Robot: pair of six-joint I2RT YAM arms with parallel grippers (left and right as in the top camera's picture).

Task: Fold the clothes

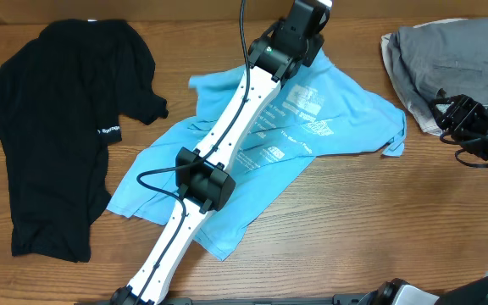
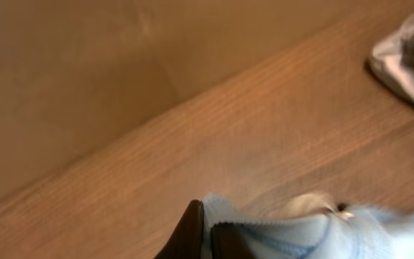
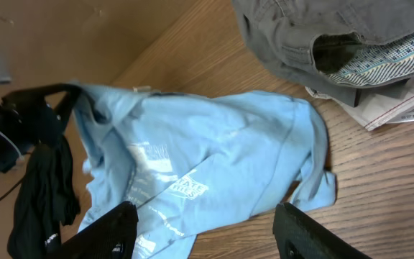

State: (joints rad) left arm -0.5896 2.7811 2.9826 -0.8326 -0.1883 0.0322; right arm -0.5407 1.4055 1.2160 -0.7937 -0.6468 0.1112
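The light blue T-shirt (image 1: 312, 119) with white lettering lies spread and rumpled in the middle of the table. It also shows in the right wrist view (image 3: 214, 165). My left gripper (image 1: 310, 38) is at the shirt's far edge, shut on a fold of the blue cloth (image 2: 293, 234); its fingers (image 2: 205, 234) pinch the hem. The black shirt (image 1: 58, 127) with a small white logo lies crumpled at the left. My right gripper (image 3: 203, 226) is open and empty, held above the table to the right of the blue shirt (image 1: 468, 119).
A grey garment (image 1: 447, 59) lies piled on other cloth at the back right, also in the right wrist view (image 3: 336, 36). The left arm (image 1: 219, 152) stretches diagonally over the blue shirt. Bare wooden tabletop (image 1: 379, 229) lies at the front right.
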